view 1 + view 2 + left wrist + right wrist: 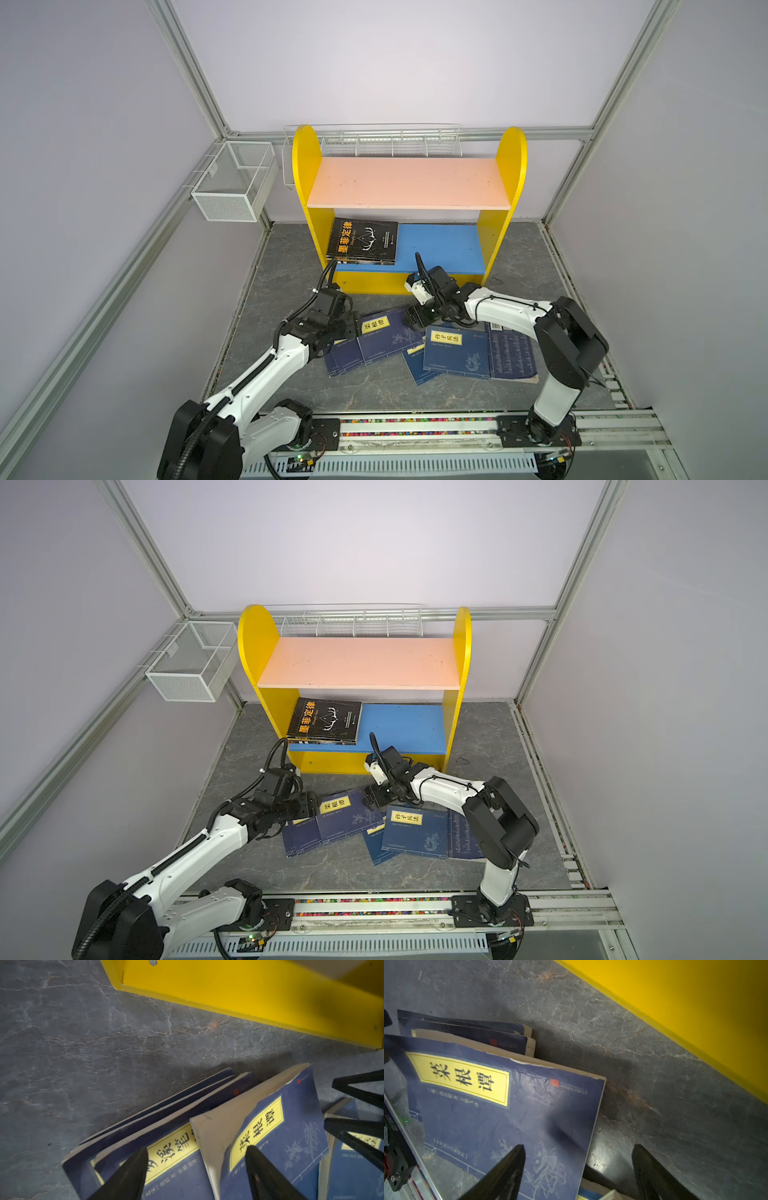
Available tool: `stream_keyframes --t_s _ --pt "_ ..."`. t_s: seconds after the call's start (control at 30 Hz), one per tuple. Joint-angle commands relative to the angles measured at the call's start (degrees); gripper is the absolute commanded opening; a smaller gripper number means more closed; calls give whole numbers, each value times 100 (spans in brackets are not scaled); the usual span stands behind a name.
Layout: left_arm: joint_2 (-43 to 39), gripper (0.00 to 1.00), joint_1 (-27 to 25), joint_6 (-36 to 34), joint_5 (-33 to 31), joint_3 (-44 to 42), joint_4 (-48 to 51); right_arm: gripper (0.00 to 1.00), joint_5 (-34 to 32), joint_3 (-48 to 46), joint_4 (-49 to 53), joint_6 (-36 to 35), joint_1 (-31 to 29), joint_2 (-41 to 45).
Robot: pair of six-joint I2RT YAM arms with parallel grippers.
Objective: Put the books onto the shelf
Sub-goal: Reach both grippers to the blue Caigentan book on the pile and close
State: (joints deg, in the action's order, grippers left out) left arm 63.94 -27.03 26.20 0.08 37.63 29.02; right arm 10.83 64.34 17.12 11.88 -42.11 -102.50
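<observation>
Top views, left to right. A white wire-mesh basket (232, 183) hangs on the left wall frame, just beside the shelf (305, 174). The shelf stands at the back of the table (374, 395), yellow sides upright, with a long white wire rack (374, 141) behind its top. Its pink upper board (407, 183) sits above the blue lower board (444, 247). At the left end of the blue board lies a small flat stack, topped by a black book (363, 241) with large yellow characters.

In front of the shelf, several navy books (455, 349) lie flat and overlapping on the table, yellow title labels up. The left claw (197, 1147) is over the left end of this spread. Its fingers are apart, one tip over each of two overlapping covers, gripping nothing; contact cannot be told. The right claw (578, 1147) is at the spread's far edge. Its fingers are apart, one tip over a navy cover and the other over the table, gripping nothing.

The table surface is dark grey and stone-veined. Pale lilac walls (395, 62) enclose it on three sides, framed in aluminium profile (195, 75). Both arms mount on a rail (415, 428) along the near edge.
</observation>
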Motion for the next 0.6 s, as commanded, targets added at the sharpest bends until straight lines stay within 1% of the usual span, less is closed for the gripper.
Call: stream_keyframes --t_s 0.0,0.1,0.3,0.37,0.5,0.57 --pt "228 74 -56 -184 123 239 -1 83 291 -161 -41 -9 -11 -187" --pt "465 71 -88 -241 135 305 8 82 537 -202 -22 -150 -3 -259" --pt "1026 58 -189 -333 82 520 244 81 1174 -250 30 -327 84 -510" --pt "1288 52 -202 -347 31 634 455 81 1349 -276 -34 -322 104 -534" --pt "1663 42 -324 -349 -37 731 538 80 1551 -234 -96 -288 120 -534" --pt "1762 34 -395 -352 -116 788 587 79 1659 -195 -119 -288 145 -480"
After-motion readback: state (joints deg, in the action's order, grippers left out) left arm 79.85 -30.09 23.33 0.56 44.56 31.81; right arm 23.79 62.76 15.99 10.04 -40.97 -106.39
